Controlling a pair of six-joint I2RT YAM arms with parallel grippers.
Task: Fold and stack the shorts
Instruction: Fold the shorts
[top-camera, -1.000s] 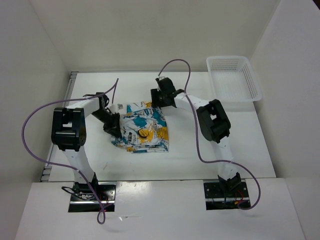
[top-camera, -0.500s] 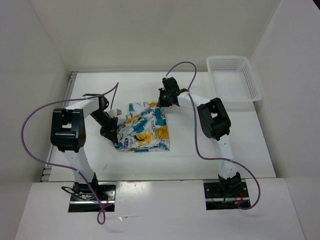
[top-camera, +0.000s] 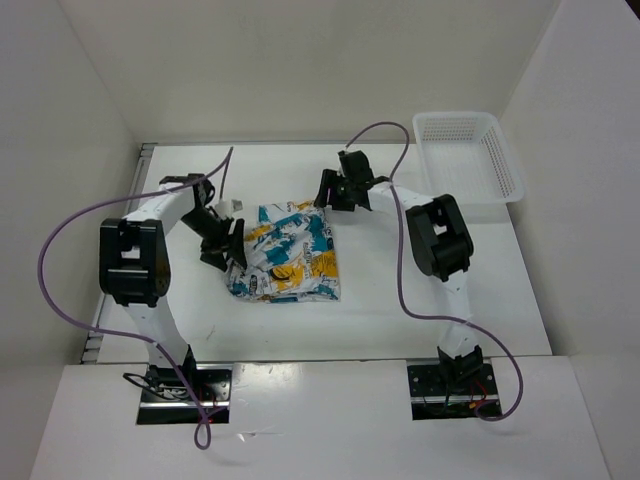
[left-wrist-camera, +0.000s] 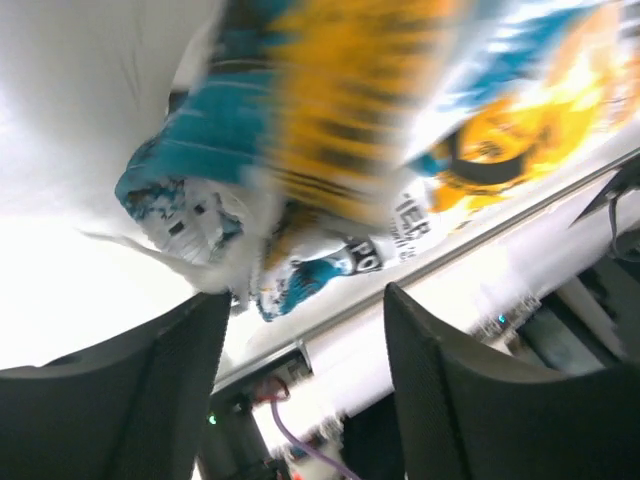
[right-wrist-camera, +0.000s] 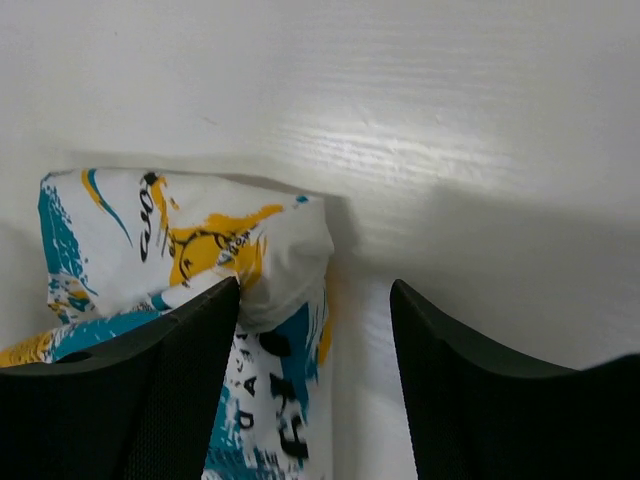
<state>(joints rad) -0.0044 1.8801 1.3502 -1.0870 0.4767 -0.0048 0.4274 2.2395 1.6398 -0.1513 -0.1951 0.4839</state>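
The shorts (top-camera: 290, 252), white with teal, orange-yellow and black print, lie folded into a rough rectangle in the middle of the table. My left gripper (top-camera: 225, 250) sits at their left edge. In the left wrist view it (left-wrist-camera: 305, 295) stands open, with the blurred shorts (left-wrist-camera: 330, 130) just beyond the fingertips and nothing gripped. My right gripper (top-camera: 323, 200) is at the far right corner of the shorts. In the right wrist view it (right-wrist-camera: 315, 285) is open, and the folded corner of the shorts (right-wrist-camera: 200, 240) rests loose against the left finger (right-wrist-camera: 170, 390).
A white mesh basket (top-camera: 468, 155) stands at the far right corner of the table. Purple cables loop over both arms. White walls close in the table on the left, back and right.
Both grippers have opened and let go of the shorts, which now lie folded flat. The right gripper has moved slightly to the right; the left has shifted slightly away from the fabric.
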